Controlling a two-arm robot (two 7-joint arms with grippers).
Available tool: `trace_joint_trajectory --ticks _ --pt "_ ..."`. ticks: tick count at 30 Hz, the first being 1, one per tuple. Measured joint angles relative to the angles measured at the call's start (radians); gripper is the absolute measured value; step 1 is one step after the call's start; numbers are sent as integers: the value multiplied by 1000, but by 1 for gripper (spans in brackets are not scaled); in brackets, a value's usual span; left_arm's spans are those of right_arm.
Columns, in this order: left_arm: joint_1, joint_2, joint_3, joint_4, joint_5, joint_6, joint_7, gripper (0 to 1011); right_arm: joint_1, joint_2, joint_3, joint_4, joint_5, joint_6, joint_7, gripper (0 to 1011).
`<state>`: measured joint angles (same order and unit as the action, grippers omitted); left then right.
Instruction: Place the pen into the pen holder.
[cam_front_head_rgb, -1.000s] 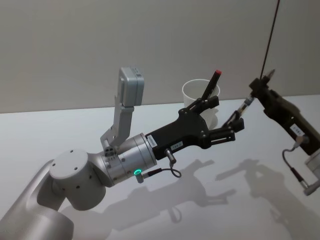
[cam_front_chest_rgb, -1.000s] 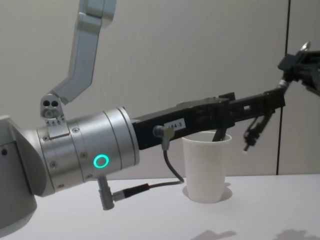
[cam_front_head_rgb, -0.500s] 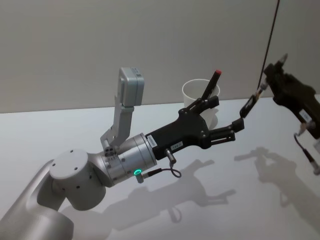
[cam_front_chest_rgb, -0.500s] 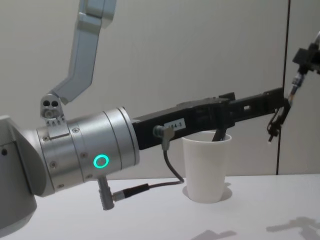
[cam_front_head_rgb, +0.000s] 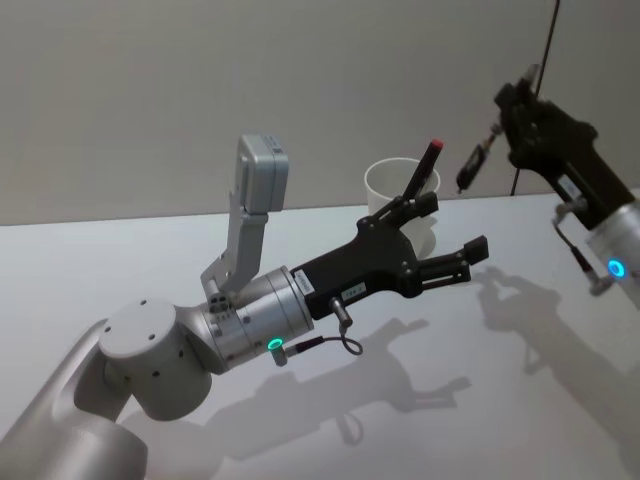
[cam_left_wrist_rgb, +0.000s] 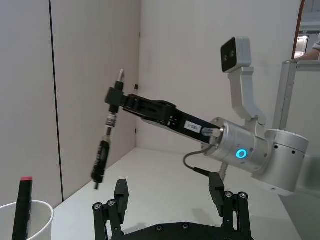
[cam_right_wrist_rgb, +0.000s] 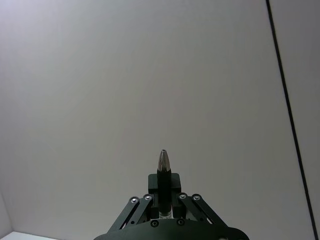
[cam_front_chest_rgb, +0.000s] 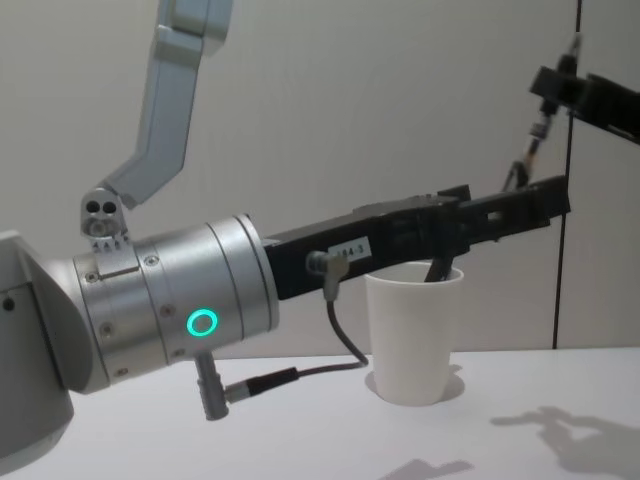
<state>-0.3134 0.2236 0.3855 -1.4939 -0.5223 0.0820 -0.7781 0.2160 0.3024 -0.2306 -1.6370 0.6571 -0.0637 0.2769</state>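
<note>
The pen holder (cam_front_head_rgb: 392, 187) is a white paper cup at the back of the table, with a red-capped marker (cam_front_head_rgb: 424, 166) standing in it. My right gripper (cam_front_head_rgb: 512, 103) is shut on the upper end of a black pen (cam_front_head_rgb: 476, 158) with a silver tip. The pen hangs tilted in the air, above and to the right of the cup. My left gripper (cam_front_head_rgb: 440, 232) reaches out in front of the cup, open and empty. In the left wrist view the pen (cam_left_wrist_rgb: 102, 155) dangles above the table beside the cup (cam_left_wrist_rgb: 30, 222). In the chest view the pen (cam_front_chest_rgb: 527, 150) is higher than the cup (cam_front_chest_rgb: 415, 330).
The white table (cam_front_head_rgb: 520, 400) stretches to the front and right of the cup. A plain wall with a dark vertical seam (cam_front_head_rgb: 545, 50) stands behind. The left arm's camera bracket (cam_front_head_rgb: 255, 200) rises over its wrist.
The right gripper has carried the pen upward and to the left, closer to the cup. The left arm has stayed where it was.
</note>
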Motion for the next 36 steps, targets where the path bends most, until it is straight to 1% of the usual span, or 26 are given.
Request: trace_joint_trajectory --ticks 3,5,6,8,15,22,27,30,31,36 --pt "0 0 0 0 0 0 0 1001 36 -24 -11 37 -34 -6 9 122" --pt "0 0 0 0 0 0 0 1001 52 -35 -16 54 -53 -8 10 121" --pt "0 0 0 0 0 0 0 1001 52 -35 -16 54 -53 -8 10 121" --pt "0 0 0 0 0 0 0 1001 68 -47 -22 71 -76 -9 9 122" --pt "0 0 0 0 0 0 0 1001 107 -76 -38 120 -141 -14 -12 121" --pt "0 0 0 0 0 0 0 1001 151 -108 -53 187 -208 -38 -36 122" --pt "0 0 0 0 0 0 0 1001 177 -128 -61 231 -236 -53 -44 122" --pt "0 0 0 0 0 0 0 1001 198 -144 -68 273 -255 -63 -48 121" --pt "0 0 0 0 0 0 0 1001 198 -144 -68 273 -255 -63 -48 121" --pt "0 0 0 0 0 0 0 1001 226 -168 -80 328 -274 -70 -53 121"
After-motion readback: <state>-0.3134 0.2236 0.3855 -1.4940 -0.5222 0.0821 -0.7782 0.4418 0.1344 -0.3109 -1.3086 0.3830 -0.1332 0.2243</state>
